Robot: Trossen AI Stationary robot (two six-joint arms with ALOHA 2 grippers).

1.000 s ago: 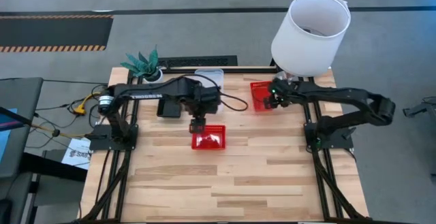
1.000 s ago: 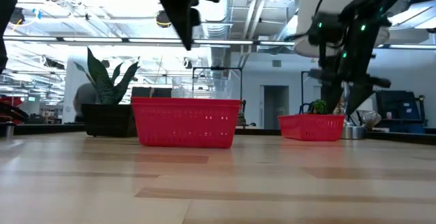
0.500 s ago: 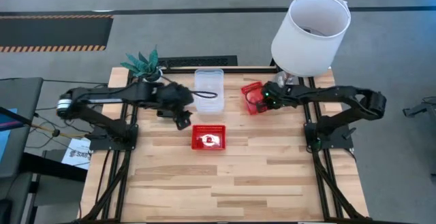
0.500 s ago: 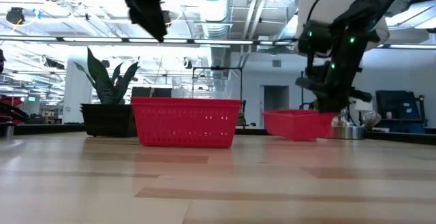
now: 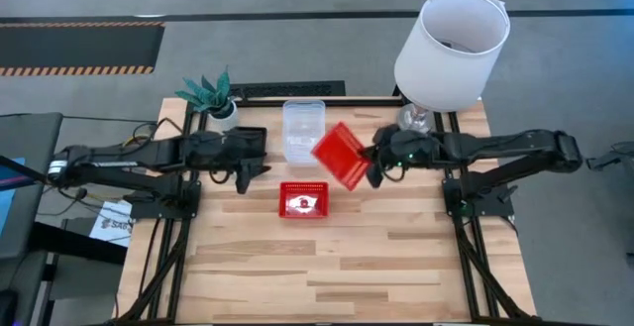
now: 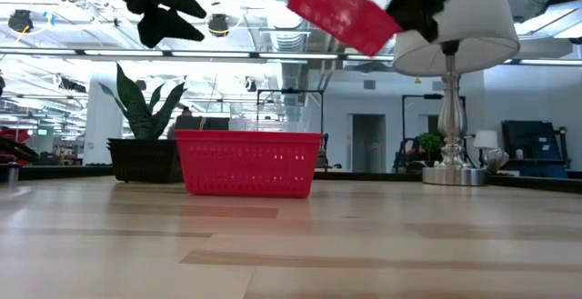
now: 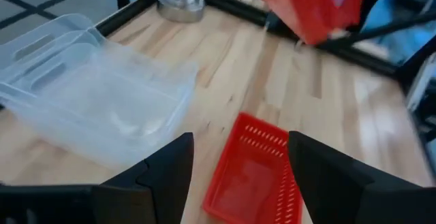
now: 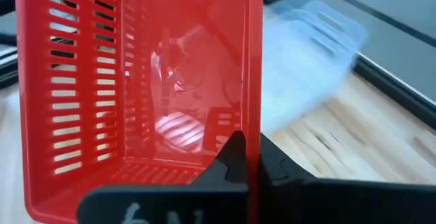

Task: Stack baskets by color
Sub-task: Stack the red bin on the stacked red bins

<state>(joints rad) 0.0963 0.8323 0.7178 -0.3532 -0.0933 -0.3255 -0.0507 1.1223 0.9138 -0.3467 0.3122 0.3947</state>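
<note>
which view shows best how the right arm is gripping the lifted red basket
The right wrist view: the right gripper has its jaws shut on the lifted red basket wall, seen close. The high view shows it tilted above the table; the low view shows it raised; the left wrist view clips it.

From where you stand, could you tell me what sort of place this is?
Probably a robotics lab in an industrial hall: exposed ceiling ducts and strip lights overhead, a wooden table on a black metal frame, and hazard-striped floor marking beside it.
</note>
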